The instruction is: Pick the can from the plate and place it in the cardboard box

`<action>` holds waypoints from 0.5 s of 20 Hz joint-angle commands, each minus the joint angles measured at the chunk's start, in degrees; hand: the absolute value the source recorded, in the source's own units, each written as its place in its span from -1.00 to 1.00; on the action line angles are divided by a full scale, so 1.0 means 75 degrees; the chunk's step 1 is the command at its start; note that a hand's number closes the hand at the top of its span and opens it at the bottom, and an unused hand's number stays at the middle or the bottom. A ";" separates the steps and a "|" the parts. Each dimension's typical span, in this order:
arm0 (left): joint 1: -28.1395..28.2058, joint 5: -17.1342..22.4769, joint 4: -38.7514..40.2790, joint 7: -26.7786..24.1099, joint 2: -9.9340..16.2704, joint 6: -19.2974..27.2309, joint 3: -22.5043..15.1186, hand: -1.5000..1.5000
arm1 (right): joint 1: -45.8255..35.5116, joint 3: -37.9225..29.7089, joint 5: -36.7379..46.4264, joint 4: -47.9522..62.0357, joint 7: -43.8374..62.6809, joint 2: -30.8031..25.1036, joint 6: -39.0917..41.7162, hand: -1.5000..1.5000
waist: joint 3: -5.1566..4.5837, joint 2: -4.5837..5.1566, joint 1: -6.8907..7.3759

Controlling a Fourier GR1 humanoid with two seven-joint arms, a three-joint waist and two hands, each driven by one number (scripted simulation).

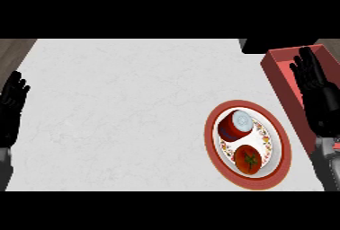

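A red and blue can (235, 125) with a pale lid lies on the far half of a red-rimmed plate (214, 134) at the counter's right. A red tomato (249, 159) sits on the plate's near half. The box (277, 74), red-walled, stands at the far right. My right hand (313, 85) hovers open over the box, fingers straight and pointing away, to the right of the can and apart from it. Along the left edge rests my left hand (12, 105), open with fingers up.
The white marble counter (126, 112) spreads to the left of the plate. A dark object (256, 44) sits at the far edge beside the box. A strip of wooden floor (13, 49) shows past the counter's far left corner.
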 commanded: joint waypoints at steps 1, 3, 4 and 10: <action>-0.0021 -0.0061 -0.0278 -0.0010 -0.0392 0.0053 -0.0133 0.00 | -0.0559 -0.0750 -0.0795 0.1044 -0.0688 -0.0020 0.0666 1.00 | -0.0105 0.0246 0.0059; -0.0189 0.0381 -0.0683 0.0490 -0.0463 -0.0111 -0.0113 0.00 | -0.0235 -0.1436 -0.1964 0.1489 -0.1045 -0.0321 0.1713 1.00 | -0.0089 0.0247 0.0060; -0.0369 0.0443 -0.0682 0.0539 -0.0796 0.0062 -0.0222 0.00 | -0.0547 -0.1672 -0.2256 0.2102 -0.1281 -0.0399 0.2074 1.00 | -0.0078 0.0293 0.0124; -0.0302 0.0700 -0.1157 0.0916 -0.1956 0.0146 -0.1088 0.00 | -0.0273 -0.1438 -0.0766 0.4465 -0.3262 -0.1160 0.2903 -1.00 | -0.0058 0.0386 0.0317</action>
